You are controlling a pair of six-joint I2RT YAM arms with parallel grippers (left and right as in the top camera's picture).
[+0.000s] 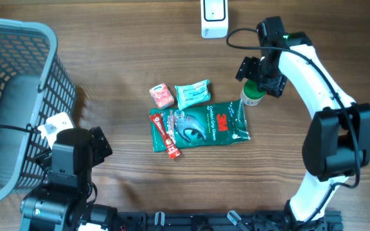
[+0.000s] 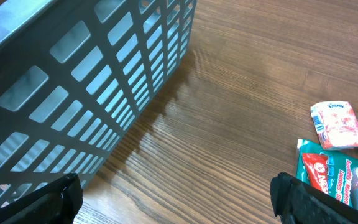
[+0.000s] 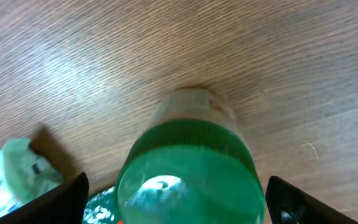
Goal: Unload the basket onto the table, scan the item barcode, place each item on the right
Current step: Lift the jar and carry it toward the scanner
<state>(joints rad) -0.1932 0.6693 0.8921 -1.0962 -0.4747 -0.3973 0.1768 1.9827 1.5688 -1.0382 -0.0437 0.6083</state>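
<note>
A wooden table (image 1: 127, 51) seen from above, with everything placed here relative to a flat green glove packet (image 1: 204, 125) lying near its middle. Far to the left of the packet stands a tall grey mesh basket (image 1: 51, 90), the largest thing on the table. To the packet's right rises the white right arm (image 1: 313, 70), which bends over and reaches down just past the packet's upper right corner. Below and well to the left of the packet, beside the basket, sits the black left arm (image 1: 66, 173); the left jaws are spread wide with nothing between them, and the wrist view shows bare wood, the basket wall and some packets at the right edge. Well above the packet, at the table's far edge, a white barcode scanner (image 1: 214, 18) stands. Just beside the packet's upper right corner stands the item, a small upright bottle (image 1: 252, 98) with a green ribbed cap and a pale body. The right jaws are released and straddle the cap, one finger on each side, with a visible gap on the left. Just above the packet lies a crinkled teal packet (image 1: 193, 94). Left of that, above the glove packet's upper left corner, lies a small pink packet (image 1: 162, 96). A thin red sachet (image 1: 167, 135) lies across the packet's left edge.
</note>
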